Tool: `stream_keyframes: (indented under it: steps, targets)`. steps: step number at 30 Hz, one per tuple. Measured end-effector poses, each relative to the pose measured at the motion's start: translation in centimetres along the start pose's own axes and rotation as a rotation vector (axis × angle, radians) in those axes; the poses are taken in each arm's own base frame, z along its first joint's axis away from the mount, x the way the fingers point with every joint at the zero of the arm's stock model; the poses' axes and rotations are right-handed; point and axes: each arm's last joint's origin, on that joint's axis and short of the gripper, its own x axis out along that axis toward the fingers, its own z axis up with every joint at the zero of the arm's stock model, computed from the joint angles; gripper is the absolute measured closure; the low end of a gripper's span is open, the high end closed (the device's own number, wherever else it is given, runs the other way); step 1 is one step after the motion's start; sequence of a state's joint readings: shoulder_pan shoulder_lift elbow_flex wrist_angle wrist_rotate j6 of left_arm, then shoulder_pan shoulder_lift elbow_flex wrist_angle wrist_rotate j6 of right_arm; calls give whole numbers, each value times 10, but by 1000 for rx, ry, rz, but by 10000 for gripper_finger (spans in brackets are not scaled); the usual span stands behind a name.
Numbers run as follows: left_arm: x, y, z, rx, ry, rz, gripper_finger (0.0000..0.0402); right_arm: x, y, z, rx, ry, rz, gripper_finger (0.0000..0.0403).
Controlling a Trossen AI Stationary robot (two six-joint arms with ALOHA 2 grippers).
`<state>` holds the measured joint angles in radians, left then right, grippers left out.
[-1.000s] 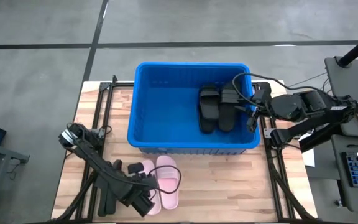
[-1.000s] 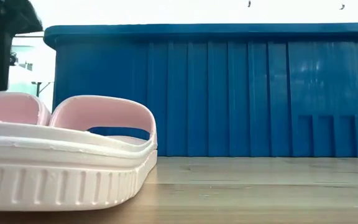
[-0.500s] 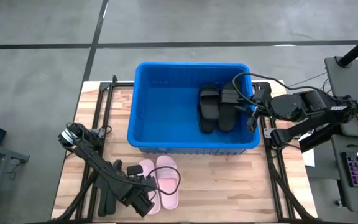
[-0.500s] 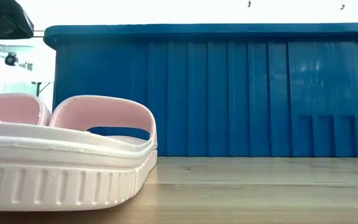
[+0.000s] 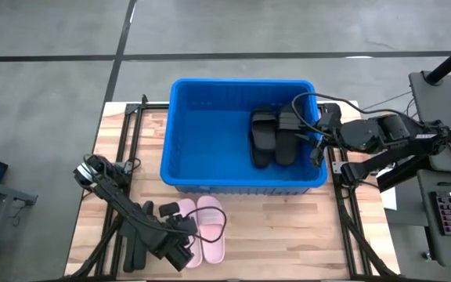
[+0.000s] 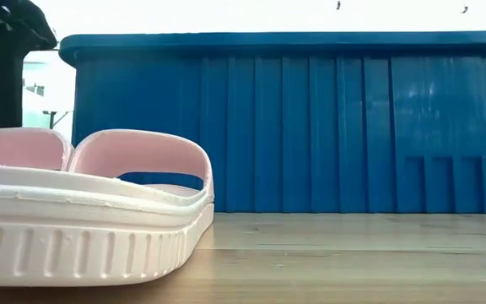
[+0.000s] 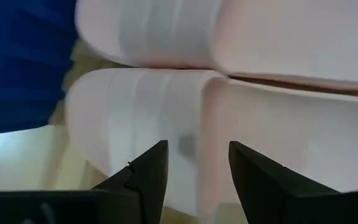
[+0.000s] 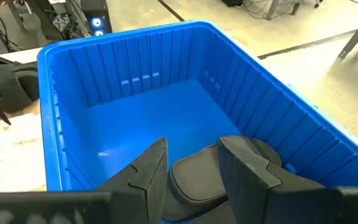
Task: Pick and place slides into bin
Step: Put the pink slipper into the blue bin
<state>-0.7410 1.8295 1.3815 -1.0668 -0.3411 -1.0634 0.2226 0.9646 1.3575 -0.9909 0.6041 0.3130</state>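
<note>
So the task looked partly done. The blue bin [image 5: 180, 149] stood at the far middle of the table [image 5: 288, 235], and 2 black slides [image 5: 273, 138] already lay side by side on its floor toward the right wall; the rest of the bin was bare. Left to move were the 2 pink slides [image 5: 210, 227], resting together on the table just in front of the bin, and a dark pair to their left, under the left arm. The left gripper [image 7: 194, 168] was down at the pink pair, fingers parted and gripping nothing yet. The right gripper [image 8: 191, 163] hung at the bin's right rim, over the black slides, fingers closed on the near one.
</note>
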Motion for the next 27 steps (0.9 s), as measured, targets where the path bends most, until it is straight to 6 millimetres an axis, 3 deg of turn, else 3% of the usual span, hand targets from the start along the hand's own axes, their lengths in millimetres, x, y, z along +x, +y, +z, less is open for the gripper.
stream_keyframes:
  steps: [12,16,21,27]
  targets:
    - [31,-6,-5,44,16,151,248,0,0,0,-8,1,-1,271]
    - [34,-6,-5,48,27,158,285,0,0,0,-8,1,0,271]
    - [21,-3,-4,74,73,102,383,0,0,0,-11,0,0,271]
    - [-20,6,5,169,74,-50,395,0,0,-1,-34,1,0,271]
